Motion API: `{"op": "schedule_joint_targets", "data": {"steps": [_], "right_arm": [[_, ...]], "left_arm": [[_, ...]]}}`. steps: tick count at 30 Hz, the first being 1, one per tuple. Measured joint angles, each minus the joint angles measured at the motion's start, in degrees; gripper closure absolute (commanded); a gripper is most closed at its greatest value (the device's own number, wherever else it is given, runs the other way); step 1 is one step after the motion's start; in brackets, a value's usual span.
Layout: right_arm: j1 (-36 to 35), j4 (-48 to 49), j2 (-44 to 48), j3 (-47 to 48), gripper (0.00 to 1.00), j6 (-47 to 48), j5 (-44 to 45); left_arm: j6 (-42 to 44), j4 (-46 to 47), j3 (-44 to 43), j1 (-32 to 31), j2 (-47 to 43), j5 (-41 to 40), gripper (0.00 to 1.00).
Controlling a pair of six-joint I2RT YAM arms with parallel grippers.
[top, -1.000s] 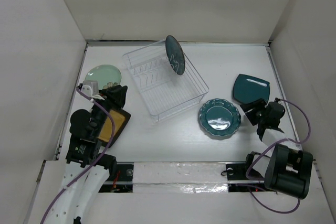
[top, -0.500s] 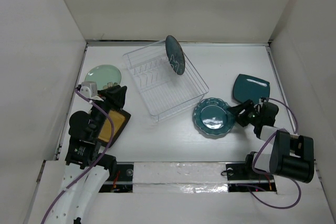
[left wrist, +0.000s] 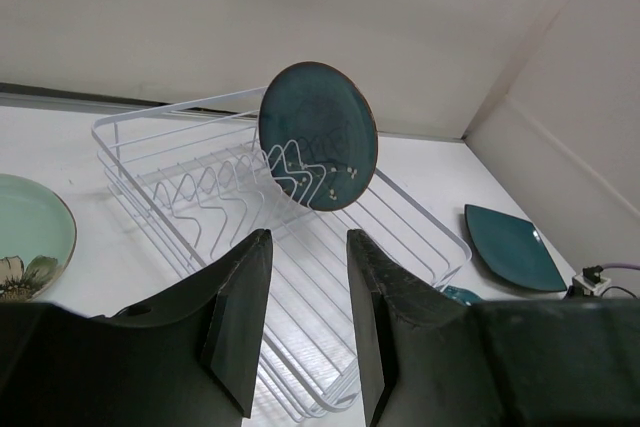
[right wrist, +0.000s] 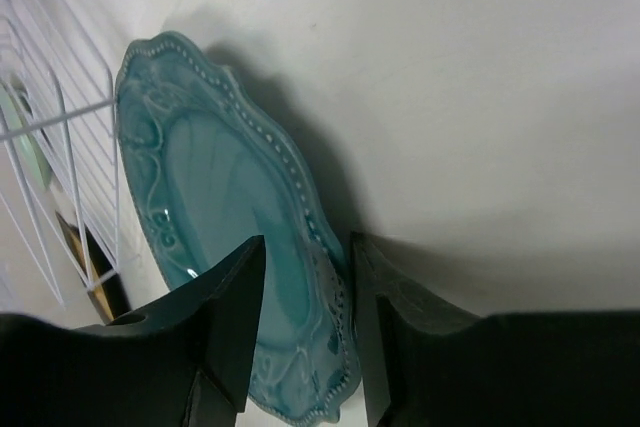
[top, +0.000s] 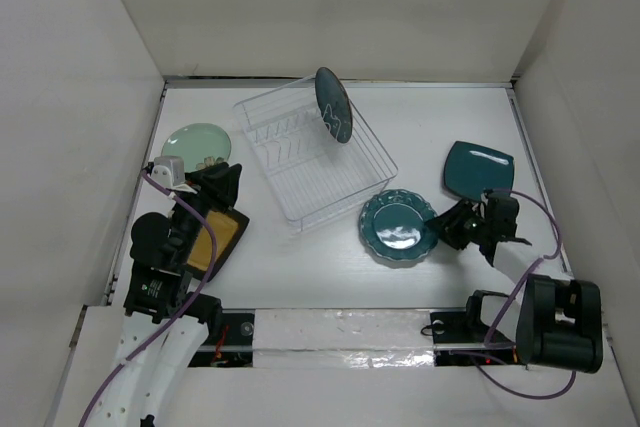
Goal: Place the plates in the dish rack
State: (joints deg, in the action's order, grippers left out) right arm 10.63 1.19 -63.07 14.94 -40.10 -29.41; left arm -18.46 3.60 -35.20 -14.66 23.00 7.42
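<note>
Right gripper (top: 452, 224) at right rim of the scalloped plate (top: 398, 229), lower centre-right in top view; plate on the table (top: 450, 117) just beside the rack (top: 335, 187); in wrist view the fingers (right wrist: 225, 332) straddle the rim; can't tell if they're actually pinching it; left gripper (top: 222, 183) lower left, jaws apart, nothing between, over the yellow plate (top: 226, 235); round teal plate (top: 334, 105) stands on edge at the rack's top end; mint plate (top: 195, 141) left of the rack; square teal plate (top: 478, 168) at right.
</note>
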Motion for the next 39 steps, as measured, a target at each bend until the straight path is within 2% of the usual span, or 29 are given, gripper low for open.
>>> {"op": "schedule_joint_targets", "data": {"steps": [2, 7, 10, 11, 13, 14, 15, 20, 26, 30, 33, 39], "right_arm": [[-1.4, -0.3, -1.5, 1.4, 0.45, 0.2, -0.1], [-3.3, 0.4, -7.1, 4.6, 0.46, 0.5, -1.6], [-4.0, 0.4, -8.1, 4.9, 0.61, 0.7, -1.8], [-4.0, 0.3, -8.5, 4.9, 0.78, 0.8, -1.9], [-3.9, -0.1, -9.2, 4.9, 0.88, 1.5, -2.0], [-3.9, -0.5, -9.4, 4.9, 0.96, 1.5, -2.8], [-4.0, -0.7, -9.3, 4.9, 0.99, 1.6, -3.8], [-4.5, -3.3, -3.1, 5.4, 1.00, 0.9, -4.1], [-4.4, -14.4, 11.4, 6.1, 1.00, 0.1, 2.2], [-4.3, -22.5, 19.3, 10.0, 1.00, 0.3, 5.3], [-4.3, -26.9, 21.7, 12.9, 1.00, 1.3, 8.5], [-4.3, -28.9, 23.3, 17.2, 1.00, 0.5, 10.5]], "left_arm": [[0.0, 0.0, 0.0, 0.0, 0.0, -0.1, 0.66], [0.0, 0.0, 0.0, 0.0, 0.0, -0.2, 0.66], [0.0, 0.0, 0.0, 0.0, 0.0, -0.2, 0.66], [0.0, 0.0, 0.0, 0.0, 0.0, -0.3, 0.66], [0.0, 0.0, 0.0, 0.0, -0.1, -0.3, 0.66], [0.0, 0.0, 0.0, 0.0, -0.1, -0.4, 0.66], [0.0, 0.0, 0.0, 0.0, -0.1, -0.4, 0.66], [0.0, 0.0, 0.0, 0.0, -0.4, -0.4, 0.66], [0.0, -0.1, 0.0, 0.0, -0.4, -0.4, 0.65], [0.0, 0.0, 0.0, 0.0, -0.4, -0.4, 0.65], [0.0, 0.0, 0.0, 0.0, -0.4, -0.4, 0.65], [0.0, 0.0, 0.0, 0.0, -0.4, -0.5, 0.65]]}}
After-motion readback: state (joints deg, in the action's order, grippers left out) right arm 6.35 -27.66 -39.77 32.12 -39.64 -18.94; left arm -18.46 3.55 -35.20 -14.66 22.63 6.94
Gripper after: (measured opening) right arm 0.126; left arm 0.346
